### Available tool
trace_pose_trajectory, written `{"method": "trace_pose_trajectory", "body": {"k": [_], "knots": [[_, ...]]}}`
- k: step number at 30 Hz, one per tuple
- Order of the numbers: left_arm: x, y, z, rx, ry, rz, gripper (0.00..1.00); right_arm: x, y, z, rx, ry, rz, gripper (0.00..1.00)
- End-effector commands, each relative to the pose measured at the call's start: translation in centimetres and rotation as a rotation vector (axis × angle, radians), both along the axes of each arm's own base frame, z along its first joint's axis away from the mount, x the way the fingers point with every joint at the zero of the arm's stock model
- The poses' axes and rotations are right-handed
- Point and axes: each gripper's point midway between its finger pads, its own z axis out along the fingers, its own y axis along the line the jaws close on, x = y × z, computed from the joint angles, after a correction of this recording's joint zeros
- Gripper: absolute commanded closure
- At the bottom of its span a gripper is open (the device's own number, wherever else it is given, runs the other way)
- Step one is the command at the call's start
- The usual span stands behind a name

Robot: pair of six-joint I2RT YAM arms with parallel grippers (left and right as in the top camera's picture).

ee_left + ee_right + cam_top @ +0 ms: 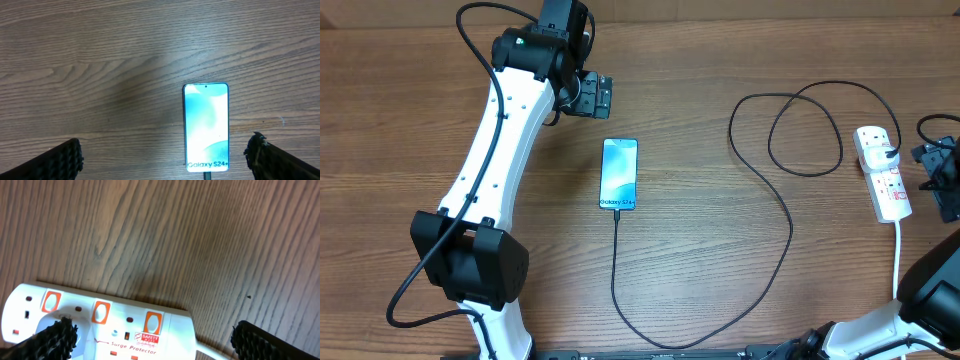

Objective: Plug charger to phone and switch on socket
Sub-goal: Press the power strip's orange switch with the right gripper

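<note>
The phone (619,174) lies flat mid-table with its blue-teal screen up, and it also shows in the left wrist view as the phone (206,127). The charger (775,250), a thin black cable, meets the phone's near edge, loops right, and ends in a white plug (892,153) seated in the socket (880,172), a white strip at the right. My left gripper (598,95) hovers open, up and left of the phone; its fingers (60,160) hold nothing. My right gripper (155,340) stands open over the socket (100,322) and its orange-red switches, touching nothing.
The socket's thick white cord (899,255) runs toward the table's near edge beside my right arm. The charger makes a wide loop (805,130) on the wood left of the socket. My left arm (490,160) spans the table's left side.
</note>
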Motion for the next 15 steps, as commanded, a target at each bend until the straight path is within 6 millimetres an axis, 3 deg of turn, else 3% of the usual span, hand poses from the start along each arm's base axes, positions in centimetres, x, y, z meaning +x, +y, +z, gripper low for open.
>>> {"method": "trace_pose_trajectory", "body": {"k": [1, 15], "knots": [[0.0, 0.4, 0.9, 0.005, -0.023, 0.011, 0.0, 0.4, 0.0, -0.7, 0.019, 0.007, 0.048, 0.0], [0.0, 0.4, 0.9, 0.005, -0.023, 0.011, 0.0, -0.6, -1.3, -2.1, 0.032, 0.031, 0.035, 0.0]]}}
